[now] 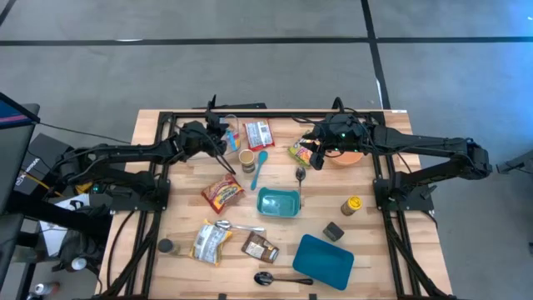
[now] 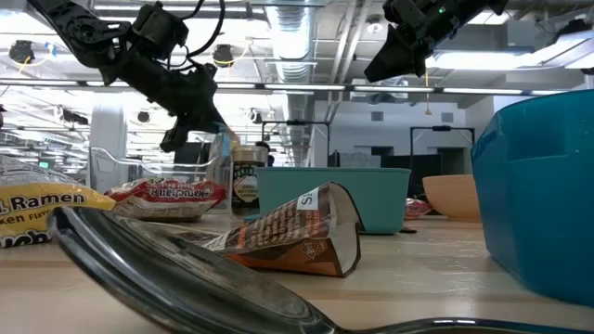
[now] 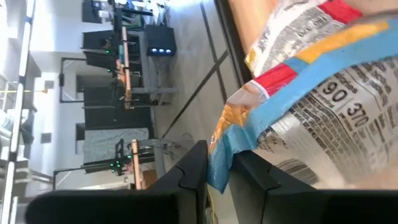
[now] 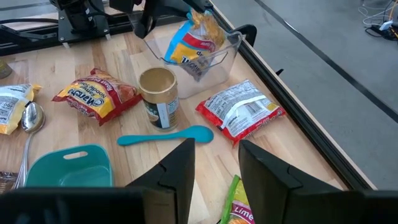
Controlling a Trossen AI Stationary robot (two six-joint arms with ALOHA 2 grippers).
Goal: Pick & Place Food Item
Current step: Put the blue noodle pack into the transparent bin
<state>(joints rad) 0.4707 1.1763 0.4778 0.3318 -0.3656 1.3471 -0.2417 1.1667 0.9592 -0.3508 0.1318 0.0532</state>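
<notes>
Up close on the left wrist view, the left gripper (image 3: 217, 177) is pinching the edge of a snack bag (image 3: 311, 93) between its two fingers, which are almost closed on it. The bag is blue, yellow and red. Farther off, the right wrist view is showing the same bag (image 4: 193, 40) sitting partly inside a clear tub (image 4: 202, 56) at the back of the table (image 4: 298, 149), with the left gripper holding its top. So I think the bag is nearly placed, and letting go is what is left. The right gripper (image 4: 214, 168) is hanging open and holding nothing, above a green packet (image 1: 300, 152) near an orange bowl (image 1: 348, 158).
</notes>
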